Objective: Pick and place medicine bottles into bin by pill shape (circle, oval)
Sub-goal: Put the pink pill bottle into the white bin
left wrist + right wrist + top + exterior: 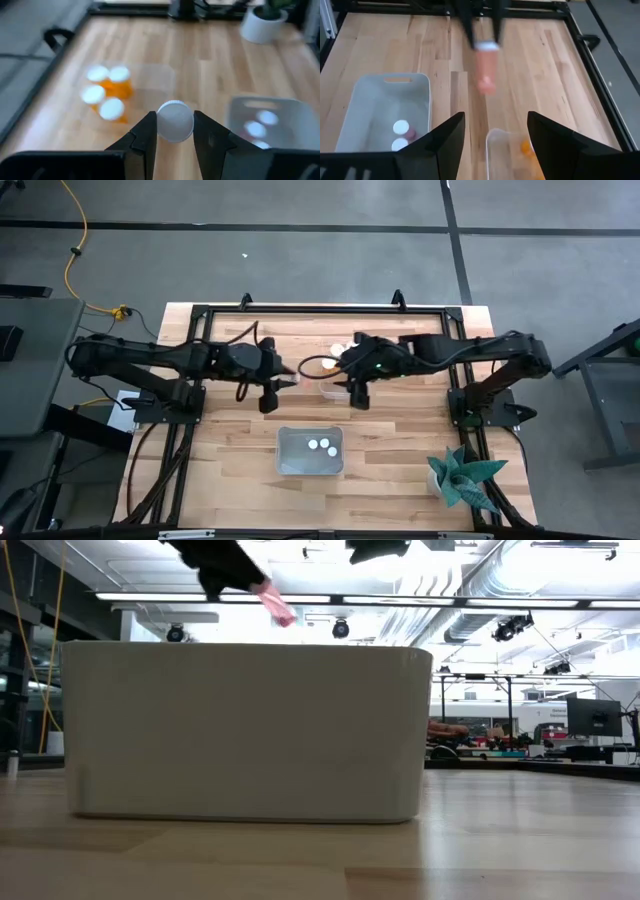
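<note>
My left gripper [175,137] is shut on a pinkish medicine bottle with a white cap [485,65], lifted over the table's middle [290,377]. It shows at the top of the low view [278,608]. My right gripper [495,142] is open and empty, facing it over a clear bin [512,150]. That bin [145,80] holds several orange bottles [107,92], standing with caps up. A grey-white bin [310,450] toward the near edge holds three bottles [320,445]. My left gripper pinches the bottle's white cap [175,121] by its rim between the two fingers [147,137]. The cap's top faces back toward the wrist. The pinkish body [486,75] slants down and away from the fingers, clear of the table and of both bins.
A potted plant [462,478] stands at the near right corner. A black frame [330,310] runs along the table's far edge. In the low view the grey-white bin [245,730] fills the foreground. Bare wood lies left and right of the bins.
</note>
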